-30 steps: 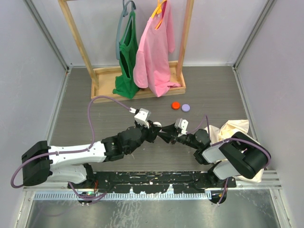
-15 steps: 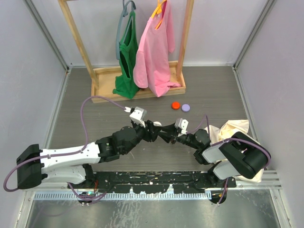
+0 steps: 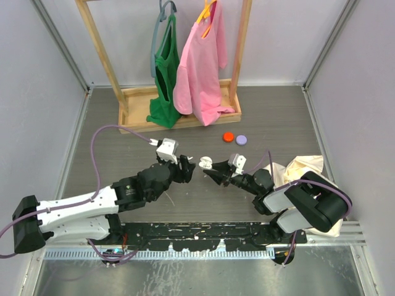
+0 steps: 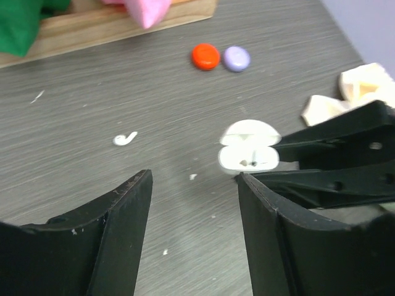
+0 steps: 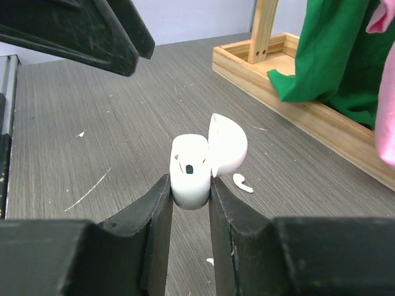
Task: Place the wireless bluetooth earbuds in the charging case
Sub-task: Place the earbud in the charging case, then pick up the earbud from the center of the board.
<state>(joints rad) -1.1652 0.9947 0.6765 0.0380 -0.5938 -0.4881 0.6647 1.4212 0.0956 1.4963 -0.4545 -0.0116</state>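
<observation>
The charging case (image 5: 190, 176) is grasped low between the right claw's (image 5: 188, 188) fingers with its lid (image 5: 228, 145) swung open, seemingly so that the wells are presented. The left claw (image 4: 192, 182) is released and empty. One earbud (image 4: 125, 138) lies on the table (image 4: 92, 92) just beyond the right claw's tips. What is in the wells cannot be told.

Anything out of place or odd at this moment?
A small white earbud-shaped piece lies loose on the table, apart from the open charging case clamped in the right pincer. Scattered white specks dot the table too. The left pincer is open and empty.
</observation>
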